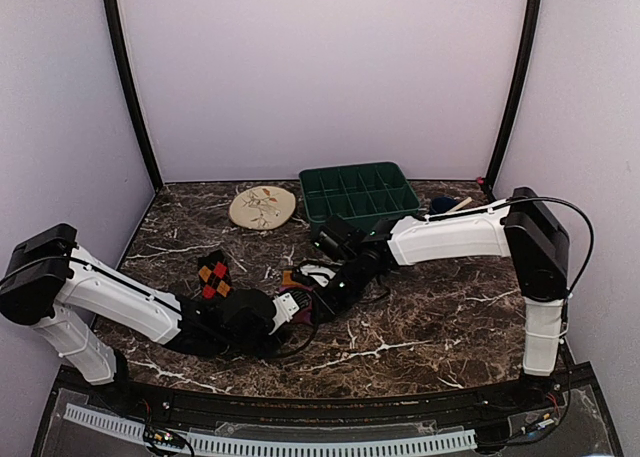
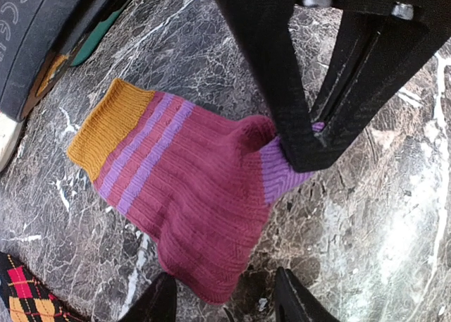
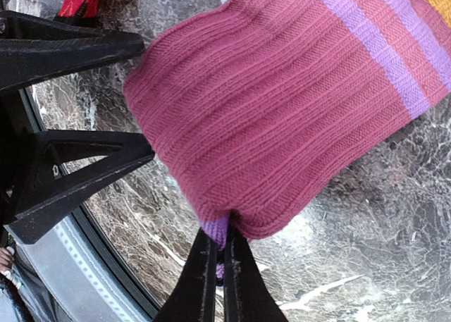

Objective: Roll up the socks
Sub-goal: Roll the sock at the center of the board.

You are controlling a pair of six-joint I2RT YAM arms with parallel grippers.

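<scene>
A: Step in hand?
B: An early fold, it is judged; no roll is formed yet. Nearest the bases, the left gripper [image 2: 225, 287] is seen with jaws spread, one finger to each side of the sock's [image 2: 190, 195] near edge, and nothing is held. Just past it, the sock's purple end [image 2: 282, 170] is pinched between the pressed-together jaws of the right gripper [image 3: 224, 232], and the knit is bunched there.

A: Sock's place?
B: On the table [image 2: 366, 216], in front of the tray [image 1: 360, 192], toward the bases. Mostly flat.

A: Next move?
B: The pinched end would need to be turned over toward the cuff [image 2: 109, 128]. The turn must then be pinned by the left gripper so it is not let spring open.

A: Materials?
B: Sock: soft ribbed maroon knit, lilac stripes, mustard cuff. Table: glossy dark marble, white-veined. A plaid sock [image 1: 213, 277] is noted nearer than the tray and to its left. A round beige plate [image 1: 262, 207] is noted just left of the tray. Tray: green, rigid, compartmented.
</scene>
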